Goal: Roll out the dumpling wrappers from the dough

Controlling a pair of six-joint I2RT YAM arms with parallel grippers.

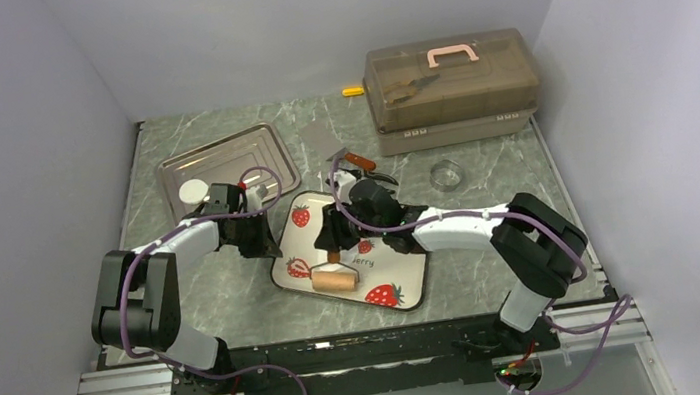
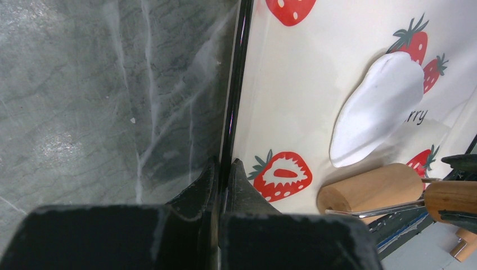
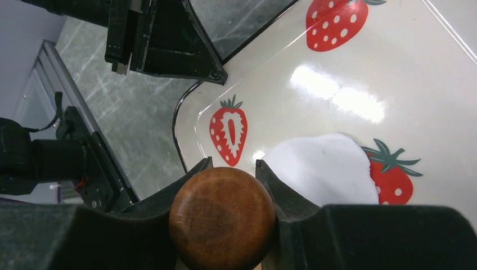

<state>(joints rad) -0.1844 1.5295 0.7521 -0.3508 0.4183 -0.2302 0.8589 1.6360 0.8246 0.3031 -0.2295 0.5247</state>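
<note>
Jaws, left: closed to a narrow pinch on the black rim of the strawberry plate (image 2: 304, 84), at the edge nearest the left arm (image 1: 180, 243). In the left wrist view one finger sits on the table (image 2: 84, 112) side of the rim and the other on the plate side, beside a halved-strawberry print.

Jaws, right: part-way closed around the rolling pin (image 3: 222, 216). The round dark-brown end of its handle fills the gap between both fingers in the right wrist view. Left wrist view shows the pin's pale wooden barrel (image 2: 371, 191) lying on the plate, joined to the held handle by a thin metal rod.

Dough (image 2: 379, 107): flattened white patch, irregular oval, lying on the plate's cream surface. One end overlaps a strawberry print and the lettering. The barrel is just beside the other end; contact cannot be told. In the top view the right arm hides the dough.

One dumpling wrapper (image 1: 193, 191): round white disc, flat on the metal tray (image 1: 240, 151), left of the plate and well apart from the dough.

Plate sits at a slant on the grey-green marbled table, between the two arms.
</note>
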